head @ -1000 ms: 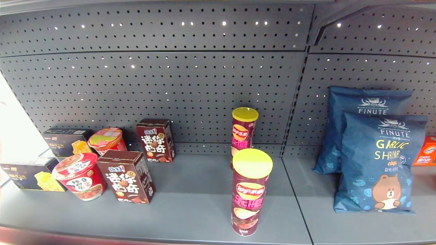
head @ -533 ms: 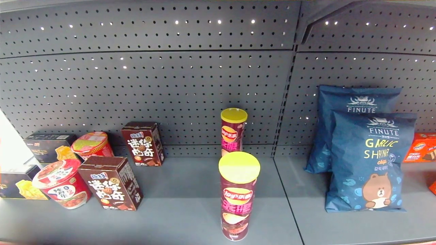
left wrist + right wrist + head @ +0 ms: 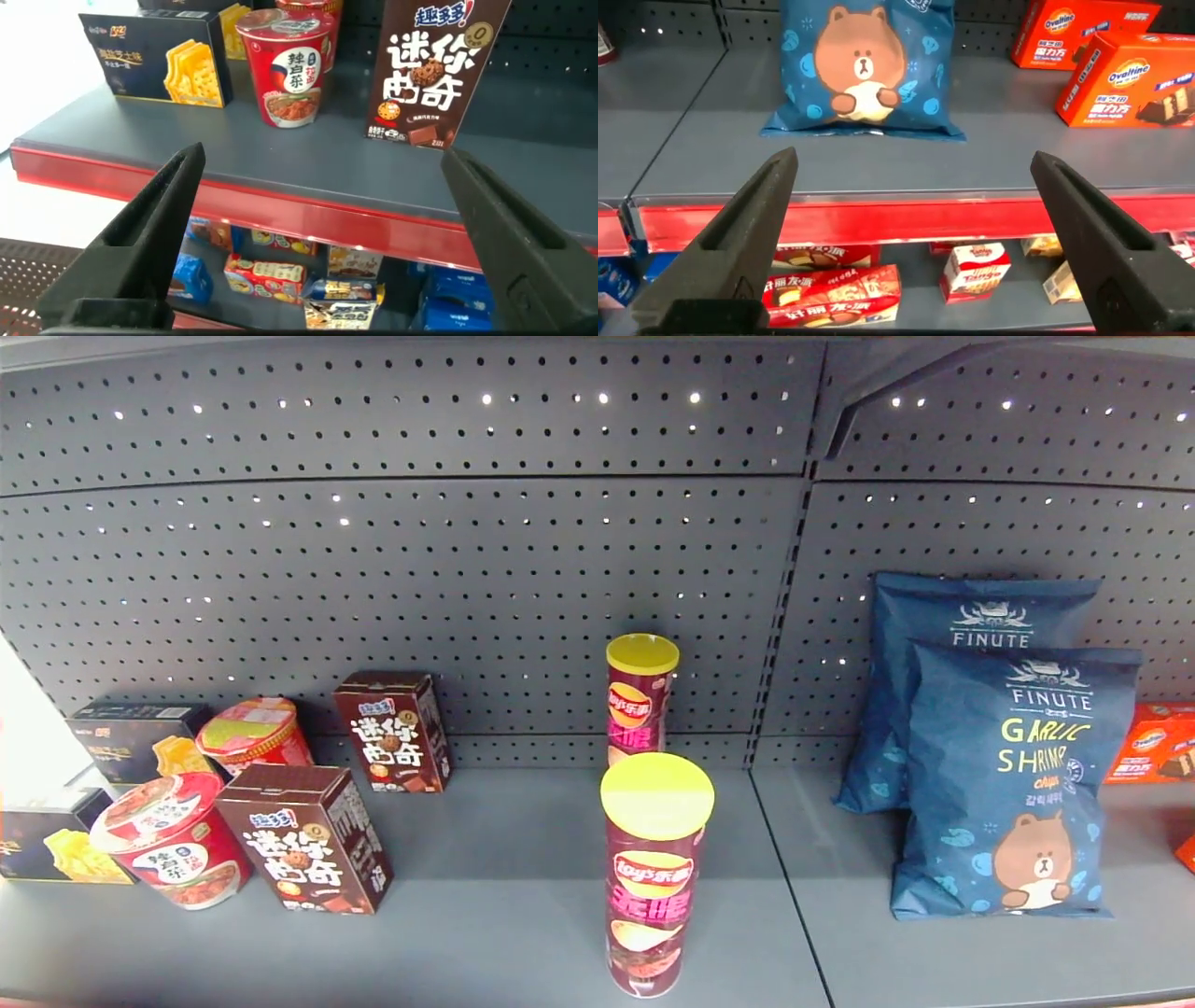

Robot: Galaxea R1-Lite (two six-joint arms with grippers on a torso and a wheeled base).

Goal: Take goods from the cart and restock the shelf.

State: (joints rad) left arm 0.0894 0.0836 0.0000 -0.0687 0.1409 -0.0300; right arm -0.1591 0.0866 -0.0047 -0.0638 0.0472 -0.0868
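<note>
The shelf (image 3: 523, 905) spans the frame ahead of me, its deck bare in the lower middle. Blue snack bags (image 3: 1013, 784) lean at right, two chip cans (image 3: 653, 887) stand upright at centre, one behind the other, and chocolate boxes (image 3: 313, 845) sit lower left. My left gripper (image 3: 320, 154) faces the front box and my right gripper (image 3: 913, 154) the front bag, both with fingers spread wide and empty. I judge the left arm nearer that bare stretch

Even light; white glare, perhaps daylight, left of the shelf (image 3: 523, 896); back panel (image 3: 420, 569) bows.
</note>
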